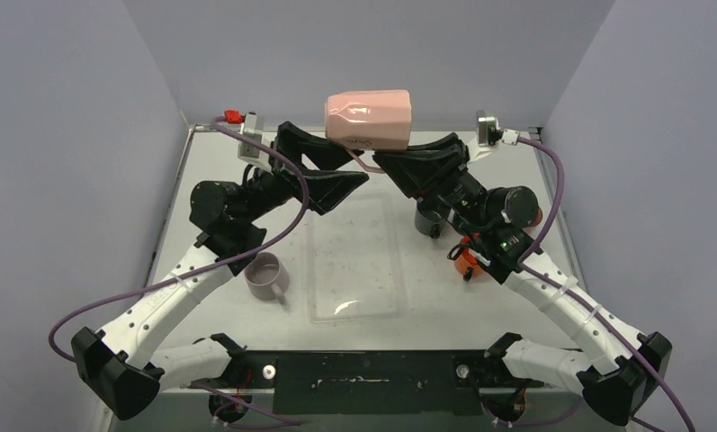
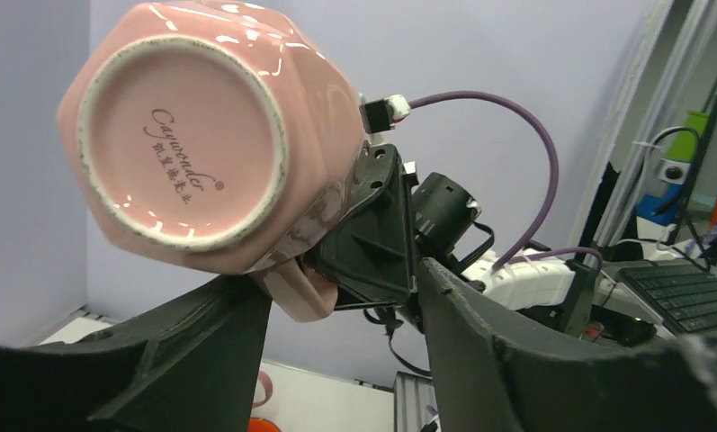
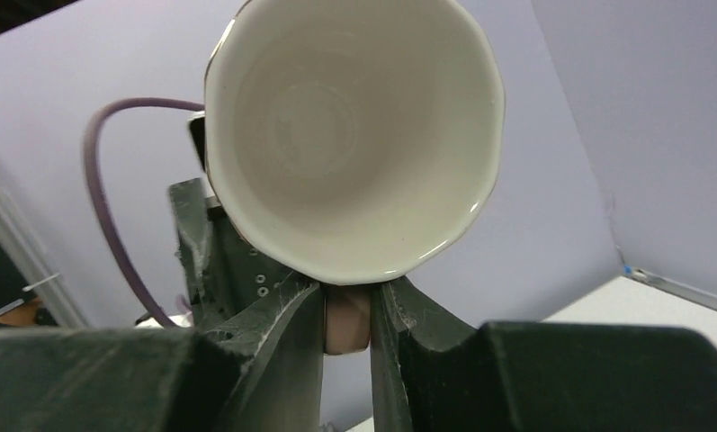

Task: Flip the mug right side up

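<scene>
Nearest me, a grey cup point(image 1: 266, 274) stands upright at 8 o'clock on the white worktop point(image 1: 408, 337), beside a clear tray point(image 1: 354, 261) in the middle. An orange object point(image 1: 467, 262) sits at 3 o'clock and a dark cup point(image 1: 429, 221) at 2. At 12, the pink mug point(image 1: 369, 118) hangs sideways in the air. My right hand point(image 3: 347, 310) pinches its handle, and my left hand point(image 1: 353, 177) stands open just beneath. Lilac walls surround.

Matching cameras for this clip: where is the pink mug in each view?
Top external: pink mug top centre, held sideways between the arms.
Left wrist: pink mug upper left, base toward camera.
Right wrist: pink mug top centre, mouth toward camera.
Shared landmark: right pincer clamped on its handle.
</scene>
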Controlling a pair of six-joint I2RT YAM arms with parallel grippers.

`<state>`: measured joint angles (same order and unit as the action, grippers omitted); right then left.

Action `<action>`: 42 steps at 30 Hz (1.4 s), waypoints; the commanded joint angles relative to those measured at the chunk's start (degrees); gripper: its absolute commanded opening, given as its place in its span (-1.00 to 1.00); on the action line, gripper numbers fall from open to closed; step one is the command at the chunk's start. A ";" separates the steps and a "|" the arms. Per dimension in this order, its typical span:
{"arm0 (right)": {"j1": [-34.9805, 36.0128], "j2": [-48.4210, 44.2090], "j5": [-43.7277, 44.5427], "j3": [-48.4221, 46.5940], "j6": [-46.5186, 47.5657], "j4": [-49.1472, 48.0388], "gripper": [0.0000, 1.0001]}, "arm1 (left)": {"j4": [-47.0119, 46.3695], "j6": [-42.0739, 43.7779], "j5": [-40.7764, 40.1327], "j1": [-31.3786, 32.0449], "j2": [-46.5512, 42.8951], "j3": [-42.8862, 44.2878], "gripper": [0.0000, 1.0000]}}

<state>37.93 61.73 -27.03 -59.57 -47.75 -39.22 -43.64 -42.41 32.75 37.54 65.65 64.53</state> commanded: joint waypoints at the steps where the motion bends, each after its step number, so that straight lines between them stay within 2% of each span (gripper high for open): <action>1: -0.16 -4.37 10.08 -1.47 6.72 5.11 -0.89 | 5.44 7.83 -3.64 0.34 -5.01 -0.74 0.24; 8: -0.18 -9.65 18.85 -2.73 17.21 29.60 -0.90 | 22.83 20.55 -14.49 0.17 -11.15 -5.05 0.46; 15: -0.30 -14.12 28.30 -2.18 20.62 55.09 -0.90 | 34.02 29.86 -22.65 0.16 -15.45 -7.89 0.42; 20: -0.20 -14.85 33.51 -0.68 20.62 66.43 -0.89 | 36.67 31.25 -26.29 0.08 -15.55 -9.36 0.41; 27: -0.22 -10.55 36.68 1.16 19.89 75.83 -0.89 | 38.27 30.25 -28.39 0.08 -14.56 -10.25 0.40; 31: -0.21 -8.87 38.02 3.90 19.40 77.68 -0.89 | 42.67 25.68 -35.60 -0.01 -14.09 -10.16 0.43; 34: -0.23 -7.76 39.45 6.51 19.03 77.70 -0.89 | 48.24 18.67 -42.38 -0.09 -14.03 -9.35 0.44; 36: -0.22 -6.41 40.13 8.03 18.76 77.88 -0.89 | 52.80 13.65 -44.42 -0.55 -13.37 -7.55 0.62; 37: -0.16 -5.79 40.65 8.78 18.43 77.97 -0.89 | 55.14 12.87 -44.14 -0.76 -12.53 -6.44 0.83; 38: -0.14 -5.22 41.01 9.44 18.19 77.79 -0.90 | 57.39 12.51 -43.60 -0.86 -11.85 -5.31 0.96; 42: -0.15 -4.21 42.28 11.90 17.07 76.30 -0.89 | 63.79 13.22 -42.13 -1.27 -9.44 -2.45 0.92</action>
<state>37.87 58.04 10.94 -48.12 -29.04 43.40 12.29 -26.44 -8.19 36.75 54.76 57.41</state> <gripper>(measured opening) 0.203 0.962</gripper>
